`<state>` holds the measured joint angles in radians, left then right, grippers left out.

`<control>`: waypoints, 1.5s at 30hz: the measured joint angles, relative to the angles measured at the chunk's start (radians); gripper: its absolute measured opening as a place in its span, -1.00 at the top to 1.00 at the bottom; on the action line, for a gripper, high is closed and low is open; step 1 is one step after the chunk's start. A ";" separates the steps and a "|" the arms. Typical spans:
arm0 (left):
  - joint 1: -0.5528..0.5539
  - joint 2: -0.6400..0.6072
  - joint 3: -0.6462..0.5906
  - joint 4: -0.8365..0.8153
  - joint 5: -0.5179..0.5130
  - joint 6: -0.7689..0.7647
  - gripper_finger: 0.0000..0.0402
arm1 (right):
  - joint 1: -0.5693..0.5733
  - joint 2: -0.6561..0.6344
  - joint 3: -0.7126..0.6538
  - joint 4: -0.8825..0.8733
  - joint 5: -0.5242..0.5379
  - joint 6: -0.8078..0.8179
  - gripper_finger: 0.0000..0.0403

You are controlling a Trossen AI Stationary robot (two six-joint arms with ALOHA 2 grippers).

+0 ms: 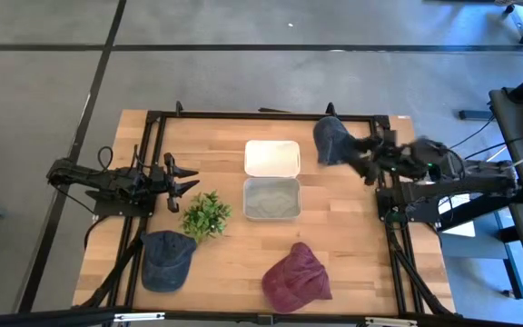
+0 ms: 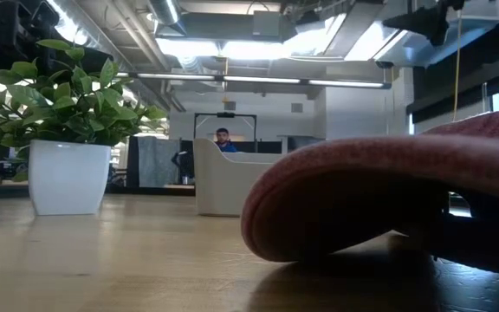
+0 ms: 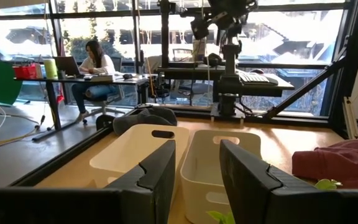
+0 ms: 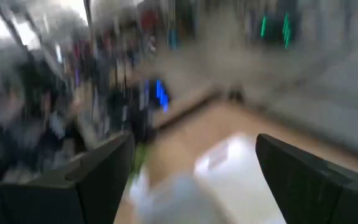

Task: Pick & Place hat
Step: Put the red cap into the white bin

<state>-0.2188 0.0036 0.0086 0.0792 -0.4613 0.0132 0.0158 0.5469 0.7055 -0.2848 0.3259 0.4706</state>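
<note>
While the left gripper (image 1: 189, 179) waits, the right gripper (image 1: 363, 156) reaches beside the dark hat (image 1: 332, 141).

Dark blue hat (image 1: 332, 141) at the table's far right edge, crumpled, beside the white bin (image 1: 272, 157).

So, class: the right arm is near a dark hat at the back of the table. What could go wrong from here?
1. The dark hat sits by the table's back edge; a push from the right gripper might send it off.
2. Blur in the right wrist view suggests fast motion, so it could miss the maroon hat.
</note>
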 joint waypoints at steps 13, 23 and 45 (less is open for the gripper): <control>0.000 0.000 0.000 0.000 0.003 0.000 0.40 | 0.298 0.584 0.161 -0.326 -0.405 0.664 -0.68; 0.000 0.000 0.000 -0.001 0.004 -0.026 0.40 | 0.584 0.922 0.159 -0.104 -0.295 0.961 -0.68; 0.000 0.000 0.000 -0.001 0.003 -0.027 0.40 | 0.652 1.176 0.162 -0.065 -0.307 1.066 -0.35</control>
<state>-0.2187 0.0033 0.0082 0.0784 -0.4580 -0.0139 0.6682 1.7233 0.8679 -0.3498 0.0187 1.5365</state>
